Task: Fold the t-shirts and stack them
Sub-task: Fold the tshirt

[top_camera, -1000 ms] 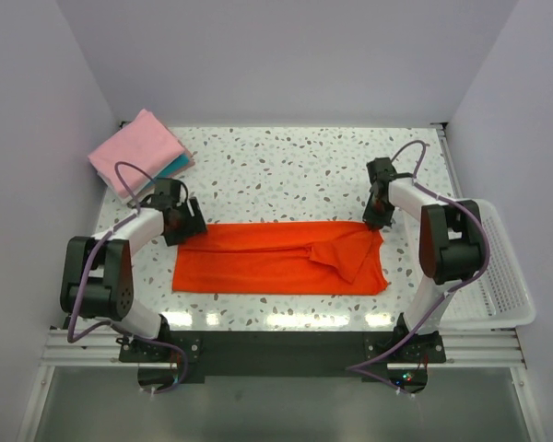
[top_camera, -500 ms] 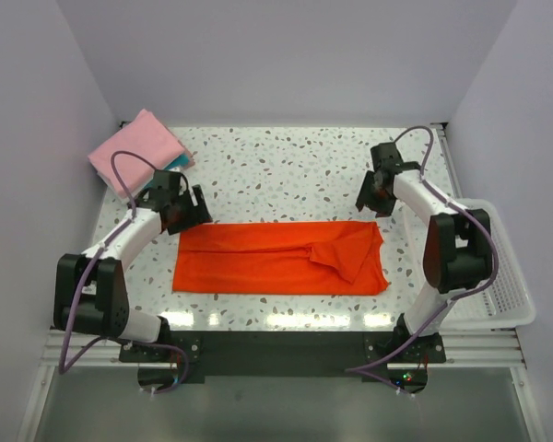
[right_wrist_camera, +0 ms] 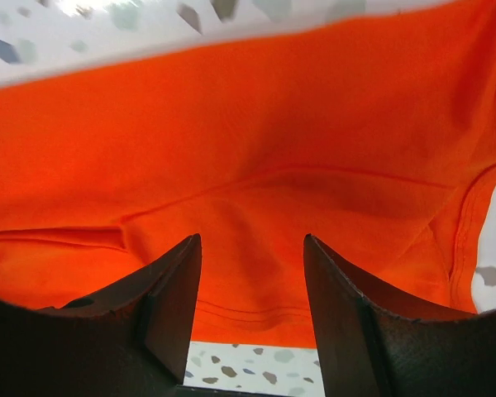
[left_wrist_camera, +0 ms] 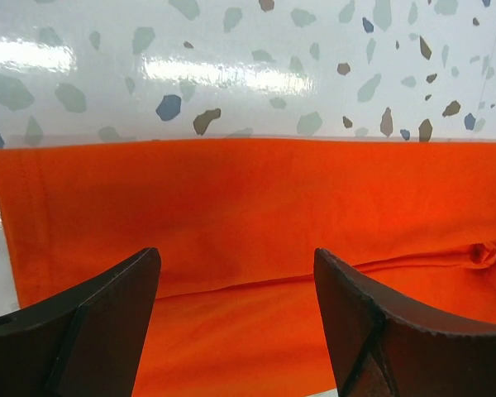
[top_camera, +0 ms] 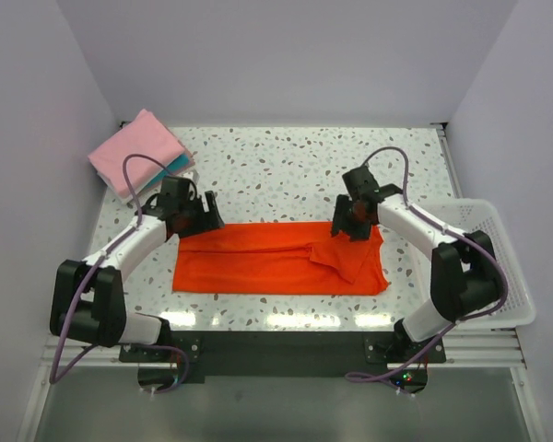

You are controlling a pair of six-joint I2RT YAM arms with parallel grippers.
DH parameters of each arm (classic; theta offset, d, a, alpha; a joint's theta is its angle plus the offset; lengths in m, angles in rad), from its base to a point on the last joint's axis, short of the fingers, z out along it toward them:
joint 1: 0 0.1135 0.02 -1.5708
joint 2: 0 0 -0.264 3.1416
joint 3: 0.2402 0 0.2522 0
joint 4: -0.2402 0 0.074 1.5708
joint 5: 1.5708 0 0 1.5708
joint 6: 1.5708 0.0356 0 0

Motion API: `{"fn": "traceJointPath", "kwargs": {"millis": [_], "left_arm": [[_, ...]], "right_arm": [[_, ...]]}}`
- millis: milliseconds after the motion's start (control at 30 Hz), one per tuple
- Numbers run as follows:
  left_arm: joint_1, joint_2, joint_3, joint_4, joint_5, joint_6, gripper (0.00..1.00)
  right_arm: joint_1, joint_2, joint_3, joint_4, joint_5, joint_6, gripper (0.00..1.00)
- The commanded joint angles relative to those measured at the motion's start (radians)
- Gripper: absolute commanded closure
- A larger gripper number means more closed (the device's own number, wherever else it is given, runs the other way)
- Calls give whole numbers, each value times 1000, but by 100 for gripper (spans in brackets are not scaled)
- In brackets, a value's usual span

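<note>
An orange-red t-shirt [top_camera: 267,260] lies flat as a long folded strip near the table's front, one sleeve folded over its right part. My left gripper [top_camera: 210,215] hovers open at the strip's far left corner; in the left wrist view its gripper [left_wrist_camera: 236,269] stands wide over the orange cloth [left_wrist_camera: 248,198] with nothing pinched. My right gripper [top_camera: 343,224] is open over the strip's far right part; in the right wrist view the gripper [right_wrist_camera: 252,252] frames a hem of the shirt [right_wrist_camera: 256,132]. A folded pink t-shirt [top_camera: 135,152] lies on a teal t-shirt [top_camera: 179,167] at the far left corner.
A white mesh basket [top_camera: 502,281] hangs off the table's right edge. White walls enclose the left, back and right sides. The speckled tabletop [top_camera: 286,170] stretches behind the orange strip.
My right gripper has opened and let go of the shirt's far right corner. Both grippers have moved inward along the strip's far edge. The cloth now lies flat.
</note>
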Motion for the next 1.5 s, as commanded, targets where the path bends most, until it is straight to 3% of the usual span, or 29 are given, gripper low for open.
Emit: {"fn": "traceJointPath", "kwargs": {"millis": [0,333,667,867,1000,1167,1267,1467], "left_arm": [[-13,9,-33,77,53,1,20],[-19,72,-122,99,83,35,19],[-19,90,-150,17,137,44,19],[-27,38,-165,-73,146,35,19],[-30,-40,-177,-137,229,9,19],[-40,-172,-185,-180,292,-45,20],[-40,-224,-151,-214,271,-52,19],[-40,-229,-93,-165,234,-48,18]], "right_arm": [[3,-42,-82,20,-30,63,44],[4,49,-134,68,-17,67,44],[0,284,68,51,98,8,43],[-19,529,373,2,116,-34,43],[-24,692,672,-64,112,-39,42],[-24,848,913,-71,25,-16,41],[-22,826,964,18,-29,-15,40],[-22,686,875,120,-79,-64,37]]}}
